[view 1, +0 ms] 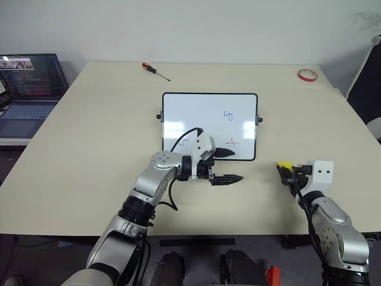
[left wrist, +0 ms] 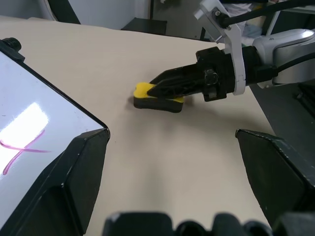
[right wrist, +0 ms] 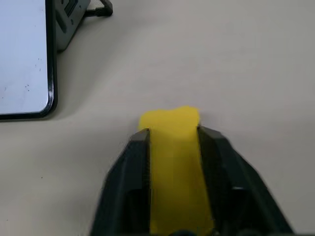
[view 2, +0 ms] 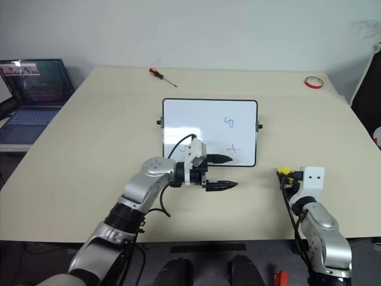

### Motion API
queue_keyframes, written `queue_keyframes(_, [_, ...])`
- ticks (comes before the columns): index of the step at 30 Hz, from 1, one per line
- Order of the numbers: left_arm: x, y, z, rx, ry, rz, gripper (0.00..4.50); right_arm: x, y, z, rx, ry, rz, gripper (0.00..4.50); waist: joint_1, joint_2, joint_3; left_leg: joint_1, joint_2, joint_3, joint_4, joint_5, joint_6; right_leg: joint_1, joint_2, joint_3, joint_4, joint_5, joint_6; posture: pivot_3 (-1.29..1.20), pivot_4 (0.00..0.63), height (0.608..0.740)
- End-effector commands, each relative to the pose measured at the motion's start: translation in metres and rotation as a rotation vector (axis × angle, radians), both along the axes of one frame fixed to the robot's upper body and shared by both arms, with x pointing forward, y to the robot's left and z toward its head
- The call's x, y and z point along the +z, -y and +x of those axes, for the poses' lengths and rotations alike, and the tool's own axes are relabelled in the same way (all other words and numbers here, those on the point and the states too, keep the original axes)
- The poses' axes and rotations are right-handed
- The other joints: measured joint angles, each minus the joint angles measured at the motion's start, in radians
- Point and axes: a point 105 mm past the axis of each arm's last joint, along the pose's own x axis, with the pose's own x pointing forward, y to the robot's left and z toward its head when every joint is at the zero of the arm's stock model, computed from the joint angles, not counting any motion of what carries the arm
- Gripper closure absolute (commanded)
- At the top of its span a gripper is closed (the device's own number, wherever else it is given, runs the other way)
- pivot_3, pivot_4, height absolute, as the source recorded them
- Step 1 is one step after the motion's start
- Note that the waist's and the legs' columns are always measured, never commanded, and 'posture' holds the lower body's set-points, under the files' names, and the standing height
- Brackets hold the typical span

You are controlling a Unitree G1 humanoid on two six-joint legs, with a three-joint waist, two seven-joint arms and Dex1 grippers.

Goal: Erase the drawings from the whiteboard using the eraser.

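Observation:
The whiteboard [view 1: 196, 113] stands mid-table. Its drawings are a blue loop [view 1: 228, 115], a red cross [view 1: 233, 143] and a dark squiggle [view 1: 183, 142] partly hidden behind my left arm. My left gripper [view 1: 229, 165] hovers open over the board's near edge, pointing right, with nothing between its fingers [left wrist: 74, 177]. To the right of the board, the yellow eraser [left wrist: 157, 96] with its dark underside sits on the table. My right gripper [view 1: 284, 170] is shut on it, one finger on each side of the eraser [right wrist: 172, 147].
A screwdriver [view 1: 156, 71] lies at the far side of the table [view 1: 89, 155] and a red tape ring [view 1: 307, 74] at the far right corner. An open laptop [view 1: 30, 89] stands off the table's left edge.

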Motion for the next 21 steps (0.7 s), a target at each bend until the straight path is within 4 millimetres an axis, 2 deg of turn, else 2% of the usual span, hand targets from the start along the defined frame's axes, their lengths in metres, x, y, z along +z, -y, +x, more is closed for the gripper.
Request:
queue_keyframes(1, [0.0124,0.0043,-0.0032,-0.024,0.054,-0.019,0.00,0.0077,0.0009,0.0002,0.006,0.033,-0.009,4.41,0.000,0.000,0.000,0.000,0.000,0.000,0.000,0.000,0.000,0.000,0.000,0.000,0.000,0.000,0.000,0.00,0.150,0.740])
queue_keyframes(15, [0.0116,0.0031,-0.0023,-0.018,0.056,-0.022,0.00,0.0062,0.0069,0.0004,-0.017,0.021,-0.038,4.46,0.000,0.000,0.000,0.000,0.000,0.000,0.000,0.000,0.000,0.000,0.000,0.000,0.000,0.000,0.000,0.00,0.150,0.740])
queue_keyframes(18, [0.0118,0.0039,-0.0027,-0.019,0.056,-0.025,0.00,0.0097,0.0074,0.0005,-0.022,0.040,-0.033,3.88,0.000,0.000,0.000,0.000,0.000,0.000,0.000,0.000,0.000,0.000,0.000,0.000,0.000,0.000,0.000,0.00,0.150,0.740])
queue_keyframes(21, [0.0118,0.0041,-0.0030,-0.019,0.054,-0.026,0.00,0.0097,0.0089,0.0003,-0.030,0.036,-0.042,2.83,0.000,0.000,0.000,0.000,0.000,0.000,0.000,0.000,0.000,0.000,0.000,0.000,0.000,0.000,0.000,0.00,0.150,0.740])
